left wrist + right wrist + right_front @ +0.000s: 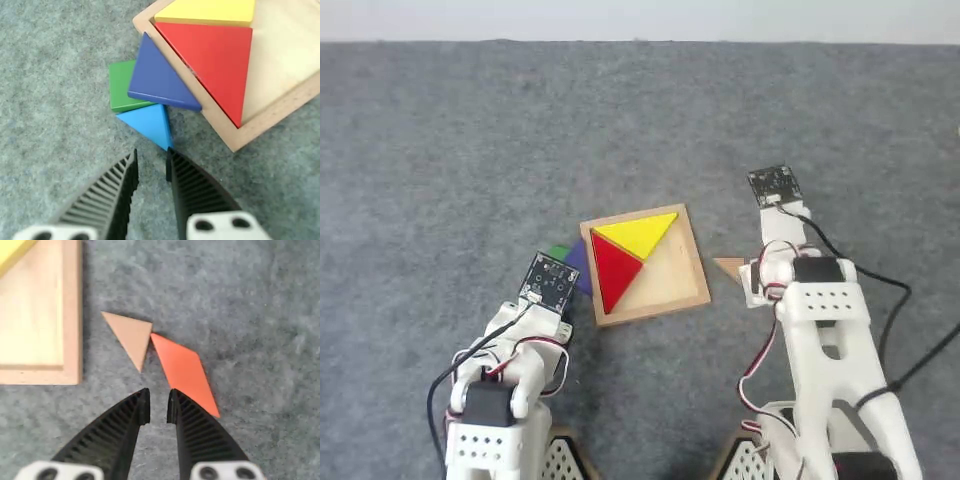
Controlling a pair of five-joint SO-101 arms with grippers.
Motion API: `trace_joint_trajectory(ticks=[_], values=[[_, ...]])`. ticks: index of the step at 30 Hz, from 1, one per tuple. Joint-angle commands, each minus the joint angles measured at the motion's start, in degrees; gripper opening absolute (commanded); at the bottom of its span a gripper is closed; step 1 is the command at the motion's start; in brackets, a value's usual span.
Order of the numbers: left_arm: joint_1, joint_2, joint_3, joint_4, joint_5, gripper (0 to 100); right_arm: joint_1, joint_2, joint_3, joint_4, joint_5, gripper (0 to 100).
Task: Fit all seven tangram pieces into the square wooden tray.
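The square wooden tray (692, 268) holds a yellow triangle (638, 233) and a red triangle (613, 268). Against its outer rim (220, 125) a dark blue triangle (159, 80) leans over a green square (121, 87), with a light blue triangle (147, 122) beside them. My left gripper (151, 160) hovers just short of the light blue tip, open by a narrow gap and empty. On the tray's other side lie a tan triangle (131, 335) and an orange parallelogram (185, 372), corners touching. My right gripper (158, 402) is close behind them, narrowly open and empty.
Grey carpet covers the whole table (440, 150). The left arm (510, 390) stands at the front left, the right arm (820, 300) at the front right with loose cables (905, 300). Half of the tray floor (35, 315) is bare wood.
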Motion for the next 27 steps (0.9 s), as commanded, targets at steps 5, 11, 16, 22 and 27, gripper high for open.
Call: trace_joint_trajectory(ticks=[5,11,16,22,27], values=[[5.45,-1.05,-0.57,0.44,-0.18,9,0.75,-1.54,2.64,-5.32,-1.23,8.0],[7.12,-1.05,-0.57,0.26,-0.62,9,0.84,-1.54,2.99,-6.02,-1.23,8.0],[-2.99,-1.05,-3.3,-8.26,-15.47,10,0.92,-1.45,3.08,-5.93,-1.41,8.0],[-12.84,0.53,-7.87,-11.43,-15.47,10,0.92,-1.45,3.08,-5.85,-1.49,8.0],[-13.63,10.55,-13.58,-10.2,-12.13,10,0.84,-1.45,3.96,-6.37,-1.49,8.0]])
